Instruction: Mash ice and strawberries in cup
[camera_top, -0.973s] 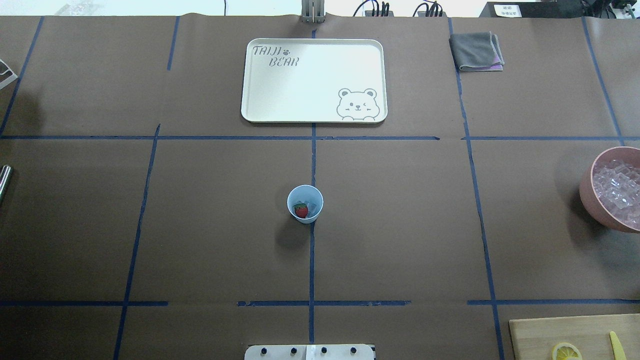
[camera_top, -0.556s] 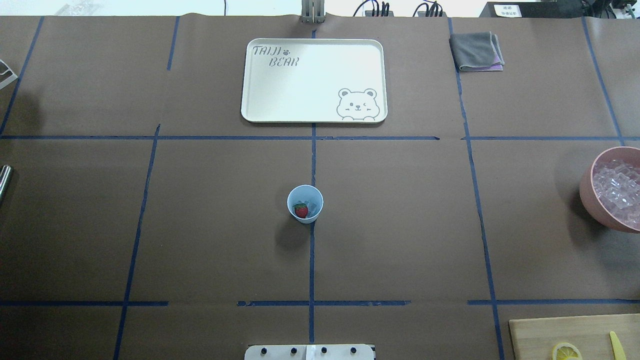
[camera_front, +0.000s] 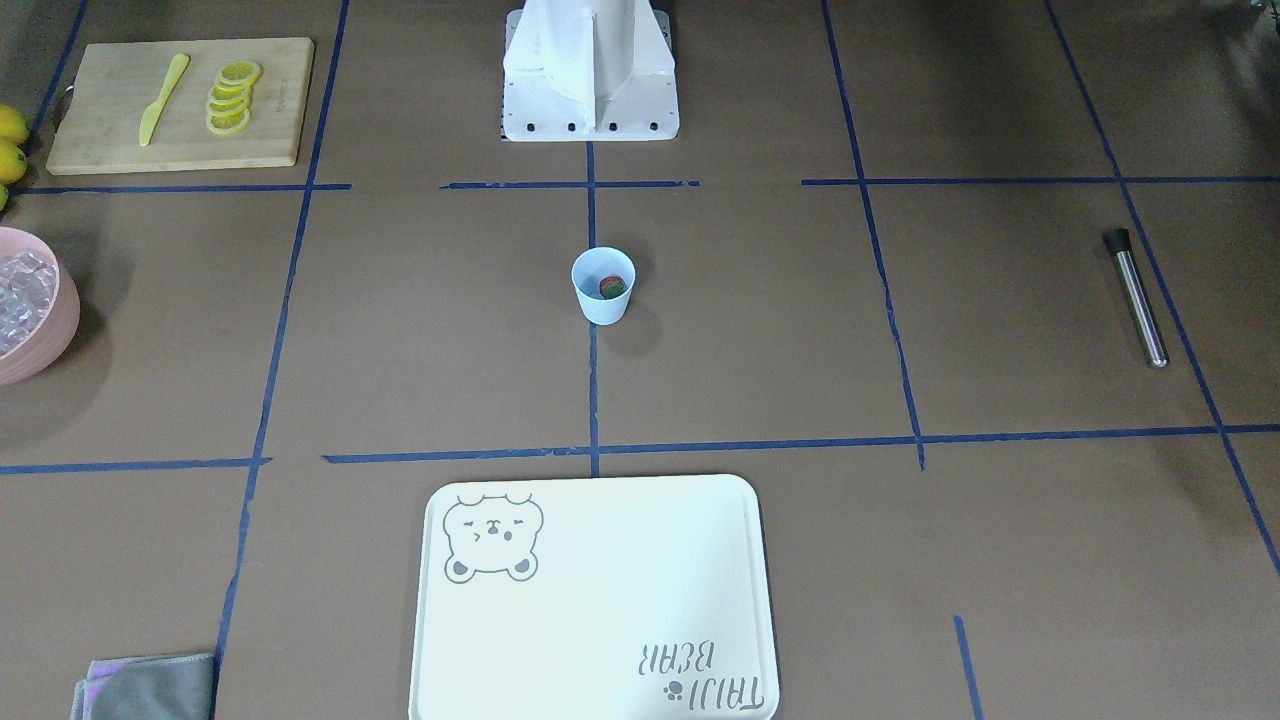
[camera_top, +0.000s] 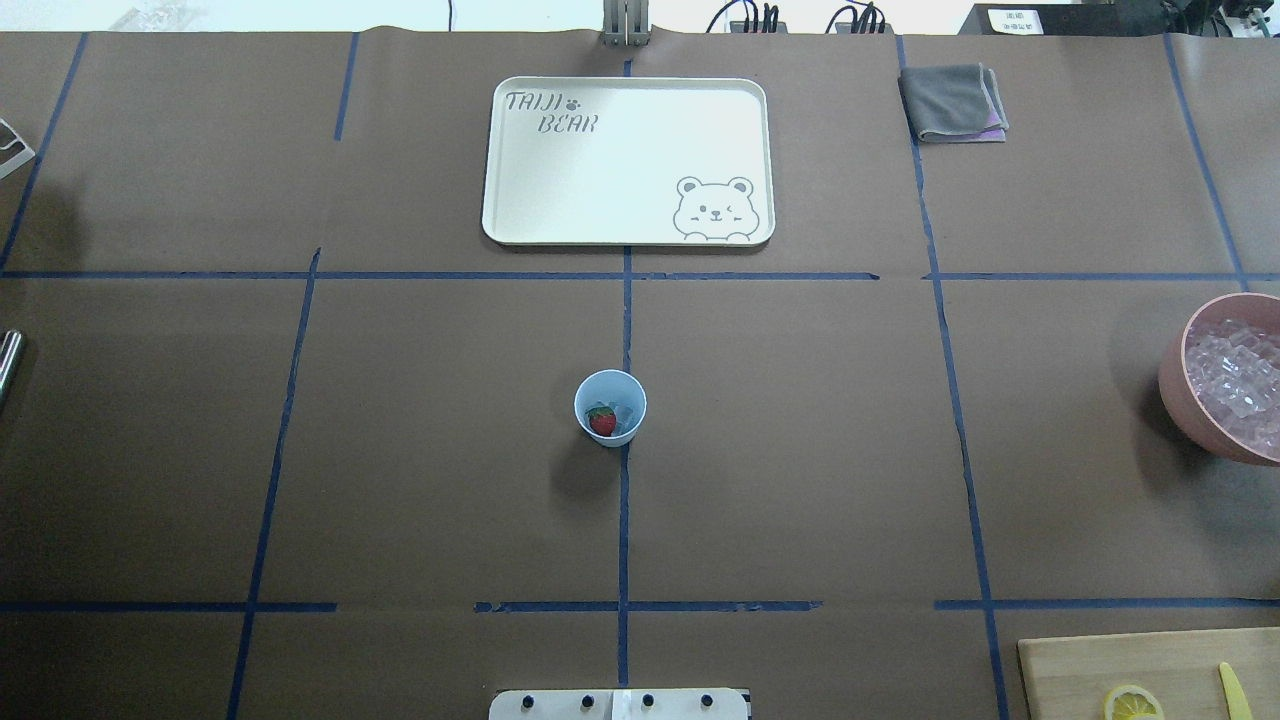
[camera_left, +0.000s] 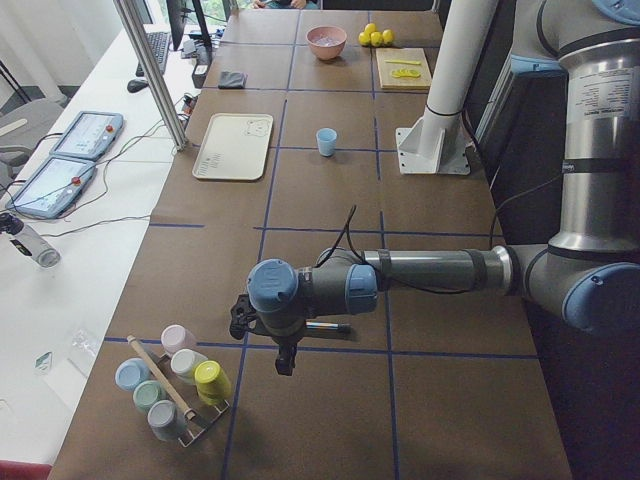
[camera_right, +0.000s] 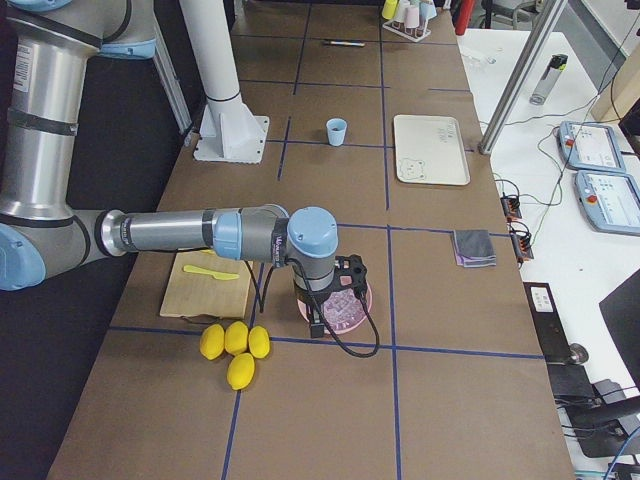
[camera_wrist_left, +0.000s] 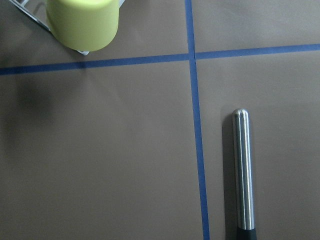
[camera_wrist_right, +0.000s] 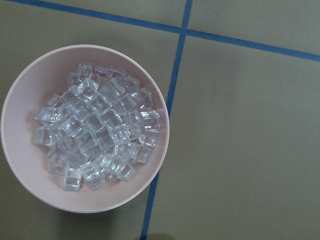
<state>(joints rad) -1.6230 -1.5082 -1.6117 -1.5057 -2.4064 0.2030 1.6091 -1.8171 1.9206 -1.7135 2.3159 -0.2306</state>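
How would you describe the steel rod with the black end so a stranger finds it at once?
From the white robot base, go to the robot's left side of the brown table. There, beside a blue tape line, lies a steel rod with a black end. Unlike the pastel cups nearby, it is long, thin and shiny.

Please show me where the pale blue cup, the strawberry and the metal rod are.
cup (camera_front: 603, 306): exterior front-facing view, on its outer wall.
strawberry (camera_top: 602, 424): overhead exterior view, on its red body.
metal rod (camera_wrist_left: 243, 170): left wrist-mounted view, on the middle of its steel shaft.
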